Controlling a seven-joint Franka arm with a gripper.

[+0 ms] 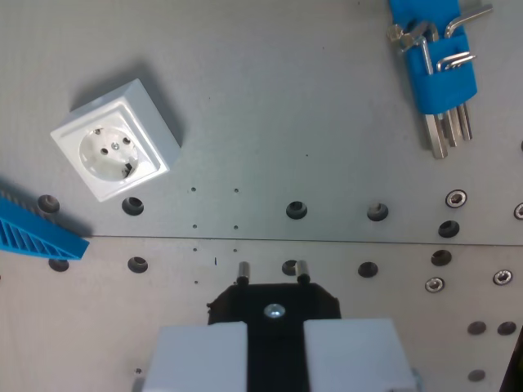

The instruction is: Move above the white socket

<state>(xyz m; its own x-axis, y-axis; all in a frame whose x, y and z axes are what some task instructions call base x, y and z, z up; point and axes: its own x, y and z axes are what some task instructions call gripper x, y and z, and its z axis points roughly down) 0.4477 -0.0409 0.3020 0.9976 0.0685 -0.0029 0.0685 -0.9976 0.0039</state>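
While the socket [117,151] sits in the upper part of the wrist view's left, flat on the grey plate [278,122] and turned diagonally, I judge it a rigid, light plastic box with smooth, probably slippery sides. If I ever had to grip it, I would take two opposite flat side walls, low down, not the round recessed face with its pin holes. For now I only need to hover over it. A blue ribbed part [37,229] lies just beside its lower corner, at the left edge. Far off at the upper right rests a blue holder of hex keys [437,61]. My gripper [272,273] shows at the bottom centre, holding a black two-pin plug between its two pale fingers [200,355]; it is well apart from the socket, so the move is not yet done.
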